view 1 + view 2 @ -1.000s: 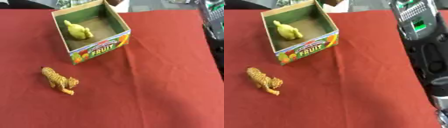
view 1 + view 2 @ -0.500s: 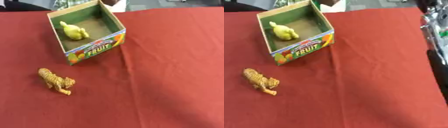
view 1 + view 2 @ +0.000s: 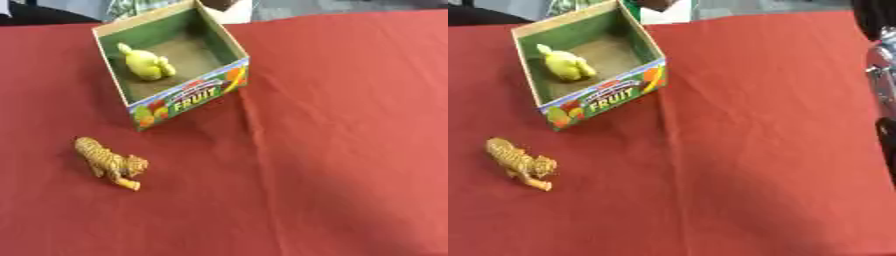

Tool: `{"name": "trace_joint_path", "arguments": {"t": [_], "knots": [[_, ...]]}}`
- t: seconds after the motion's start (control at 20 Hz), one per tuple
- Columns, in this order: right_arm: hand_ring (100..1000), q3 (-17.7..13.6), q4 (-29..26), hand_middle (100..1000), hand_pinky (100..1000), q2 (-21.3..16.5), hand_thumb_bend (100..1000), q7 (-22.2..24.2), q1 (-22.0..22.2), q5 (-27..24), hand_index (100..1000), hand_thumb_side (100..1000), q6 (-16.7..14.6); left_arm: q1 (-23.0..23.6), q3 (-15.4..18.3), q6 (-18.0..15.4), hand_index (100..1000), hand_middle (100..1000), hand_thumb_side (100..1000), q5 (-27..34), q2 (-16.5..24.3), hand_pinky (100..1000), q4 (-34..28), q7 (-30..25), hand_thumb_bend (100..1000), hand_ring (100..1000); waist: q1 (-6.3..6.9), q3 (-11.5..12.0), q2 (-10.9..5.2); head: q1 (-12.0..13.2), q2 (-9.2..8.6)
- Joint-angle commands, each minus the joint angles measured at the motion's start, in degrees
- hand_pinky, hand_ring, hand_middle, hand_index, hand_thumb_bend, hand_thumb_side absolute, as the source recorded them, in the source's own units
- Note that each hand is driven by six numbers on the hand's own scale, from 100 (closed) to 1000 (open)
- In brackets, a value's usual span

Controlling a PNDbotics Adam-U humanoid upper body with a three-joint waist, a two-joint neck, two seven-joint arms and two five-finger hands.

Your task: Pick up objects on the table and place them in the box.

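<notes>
A red-covered surface (image 3: 350, 150) carries an open box (image 3: 188, 97) marked FRUIT with a yellow toy (image 3: 147, 65) inside, a striped orange tiger toy (image 3: 109, 162) lies just before the box, and only the right hand shows, in part, at the right edge.

A table covered by a red cloth (image 3: 350, 130) fills nearly the whole view, the cloth creased in a long fold running down from the box's near right corner. Toward the far left stands an open cardboard box (image 3: 188, 99) (its front panel printed "FRUIT" with coloured fruit pictures), turned askew to the table's edges. Nearer and to the left of it, well apart from the box, a striped orange toy tiger (image 3: 108, 162) lies directly on the cloth.
</notes>
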Motion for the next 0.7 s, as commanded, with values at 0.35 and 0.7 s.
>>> {"name": "trace_joint_path", "arguments": {"t": [0.35,0.7], "knots": [[802,-0.66,-1.24,719,906,0.3,100,1.69,-0.75,-0.7,854,1000,0.07,-2.0,-9.48,4.43,870,705,693,-7.69,3.6,503,-0.79,-7.59,119,653,-0.07,-0.25,-0.84,0.44,-0.86],[803,-0.81,-1.24,721,909,0.62,100,2.49,-0.43,-0.06,855,1000,0.46,-0.62,-10.38,3.68,901,745,862,-13.87,3.2,544,-0.79,-13.78,404,714,-0.22,-0.2,-0.63,0.35,-0.91]]}}
